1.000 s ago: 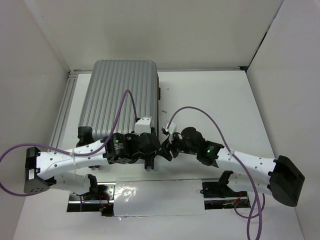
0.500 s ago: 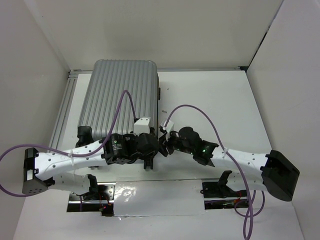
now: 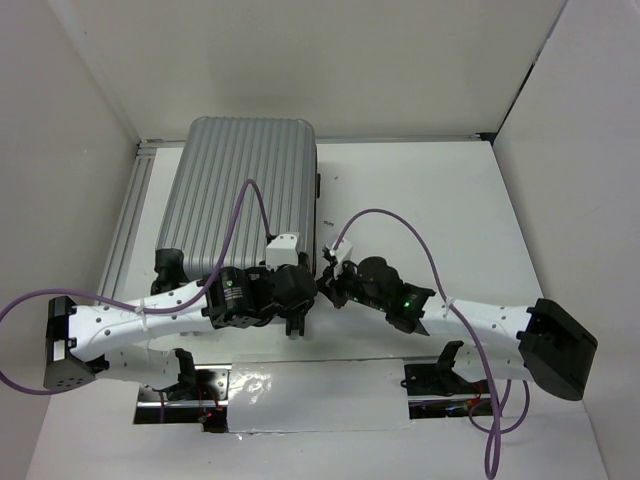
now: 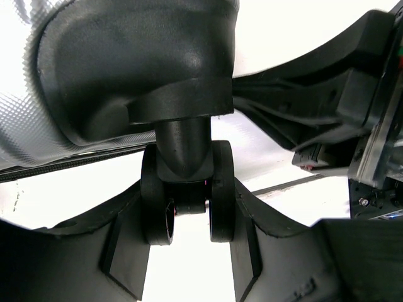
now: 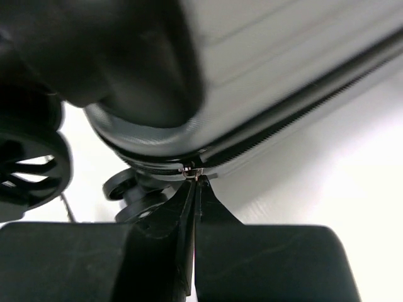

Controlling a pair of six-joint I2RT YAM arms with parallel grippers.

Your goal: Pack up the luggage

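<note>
Right wrist view: the right gripper [image 5: 195, 184] is pinched shut at the zipper seam [image 5: 283, 129] on the luggage's [image 3: 240, 190] near right corner. The seam runs away along the case's long axis. The left gripper [image 4: 189, 214] clamps 1 wheel [image 4: 220, 189], steadying the case on the bench [image 3: 420, 200].
</note>
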